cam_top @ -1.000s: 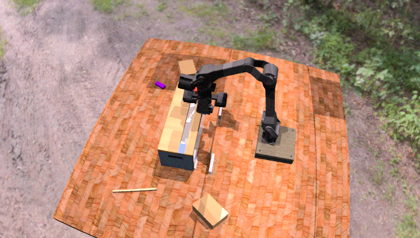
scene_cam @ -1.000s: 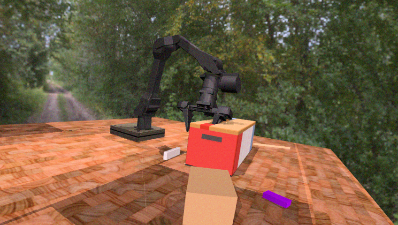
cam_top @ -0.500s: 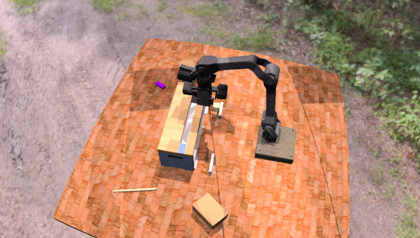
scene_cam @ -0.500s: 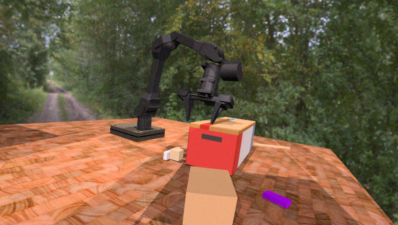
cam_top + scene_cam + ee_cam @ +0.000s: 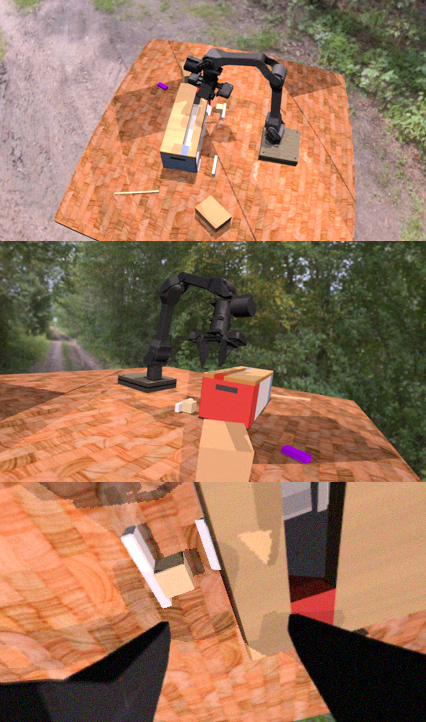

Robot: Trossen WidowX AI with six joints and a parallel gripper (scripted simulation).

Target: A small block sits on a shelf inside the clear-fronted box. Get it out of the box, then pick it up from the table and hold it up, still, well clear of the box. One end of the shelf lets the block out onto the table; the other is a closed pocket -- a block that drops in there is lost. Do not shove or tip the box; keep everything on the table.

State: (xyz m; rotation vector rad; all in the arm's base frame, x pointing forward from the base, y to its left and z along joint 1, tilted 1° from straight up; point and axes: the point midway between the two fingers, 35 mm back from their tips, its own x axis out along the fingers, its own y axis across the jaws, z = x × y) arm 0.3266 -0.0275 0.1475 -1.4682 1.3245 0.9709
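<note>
"Above the red end of the clear-fronted box (image 5: 176, 119) (image 5: 224, 402) (image 5: 260, 572), what worries you?"

"Nearest the lens, the hand (image 5: 211, 94) (image 5: 211, 364) (image 5: 229, 625) itself: its fingers stand parted with nothing between them, and the right-hand one in the wrist view looms over the slotted lid. Were it to drop straight down, I think it would strike the lid and shove or tip the box."

"And beyond the fingertips?"

"The small tan block (image 5: 219, 108) (image 5: 189, 405) (image 5: 175, 579), out on the tabletop (image 5: 253, 191) (image 5: 89, 438) (image 5: 65, 582). It lies below the hand and off to the arm-base side of the box, short of the lid's edge."

"What crowds it?"

"A white upright strip (image 5: 224, 111) (image 5: 178, 406) (image 5: 147, 572), right beside it, perhaps touching; I can't tell. A finger lowered carelessly could land on that strip, or pinch it along with the block. The gap to the box front looks narrow too, so a wide spread could knock the panel."

"So the reach comes first?"

"Yes: sideways clear of the lid, I'd judge, then down, fingers lined up with the block's free faces. A skewed grip might let it slip during the lift."
</note>
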